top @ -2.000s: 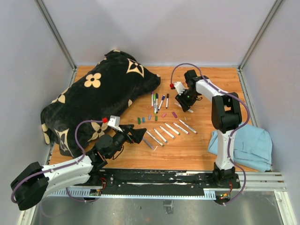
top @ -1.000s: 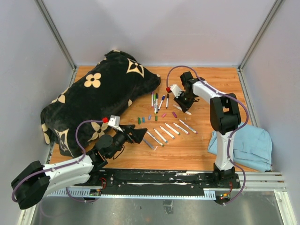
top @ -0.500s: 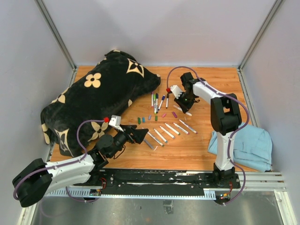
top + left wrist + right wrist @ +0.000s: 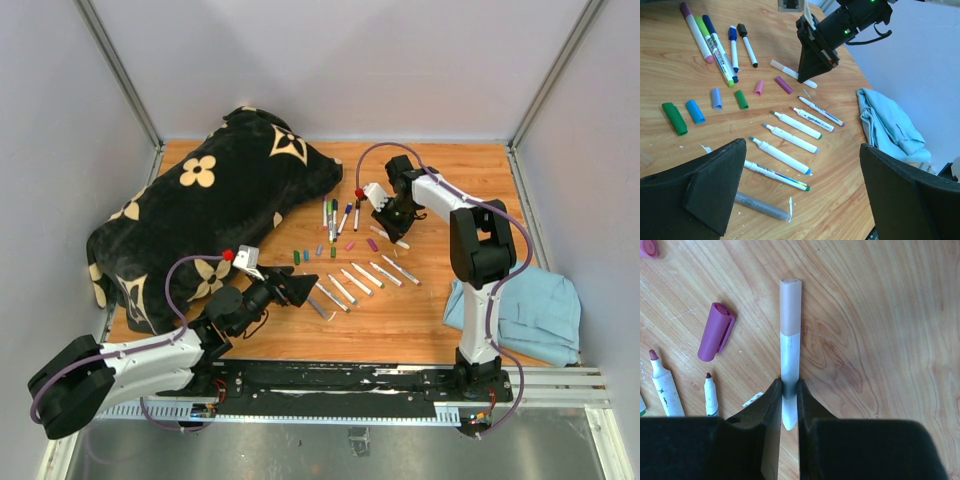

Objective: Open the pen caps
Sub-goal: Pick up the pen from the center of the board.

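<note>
The biggest thing near us is the black flowered cushion [image 4: 200,215], bulging off the left side of the left gripper [image 4: 298,287]. If that arm swings wide on its reach, its elbow or cable could drag on the fabric and spoil the aim. The blue cloth [image 4: 530,310] lies well behind the right gripper [image 4: 789,387], and we judge it no hazard. Over the desk [image 4: 420,320] the left gripper hovers with its jaws spread wide, holding nothing, well apart from its partner. Between the two lie a row of uncapped markers [image 4: 790,138] and the loose caps [image 4: 695,111], so a low crossing with such wide jaws could sweep them about. The right gripper is clamped on the white barrel [image 4: 789,355] of one marker, close to its tail, with the pale cap [image 4: 790,305] pointing straight ahead of the fingertips. That pinch is narrow and far from the cap, so we expect that a pull on the cap could pivot the barrel or slide it out. The cap is short and close to the barrel in colour, so a grasp placed too near the right gripper would catch barrel, not cap. The loose purple cap [image 4: 716,331], just left of the held marker, could get knocked. More capped markers [image 4: 699,40] wait further ahead of the right gripper.
</note>
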You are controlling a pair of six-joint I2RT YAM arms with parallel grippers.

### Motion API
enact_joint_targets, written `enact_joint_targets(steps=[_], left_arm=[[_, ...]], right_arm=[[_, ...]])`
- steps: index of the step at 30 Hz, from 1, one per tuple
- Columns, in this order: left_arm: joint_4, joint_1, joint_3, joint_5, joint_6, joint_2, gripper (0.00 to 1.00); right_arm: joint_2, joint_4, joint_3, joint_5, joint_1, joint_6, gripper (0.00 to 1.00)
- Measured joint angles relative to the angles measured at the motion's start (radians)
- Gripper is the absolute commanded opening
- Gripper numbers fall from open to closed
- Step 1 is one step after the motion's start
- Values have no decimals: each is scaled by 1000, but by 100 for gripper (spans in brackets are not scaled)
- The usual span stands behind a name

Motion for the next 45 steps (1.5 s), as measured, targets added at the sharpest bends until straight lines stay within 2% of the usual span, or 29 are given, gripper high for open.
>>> enact_joint_targets(steps=[16,26,45], left_arm=[[58,0,-2,25,-21,43,99],[140,11,-2,76,-54,127,99],[262,106,34,198,-93,292,99]], right_arm=[[-5,-2,-6,-8,0,0,1],[-18,-4,-14,-16,0,0,1],[-33,-4,-17,-38,0,0,1]])
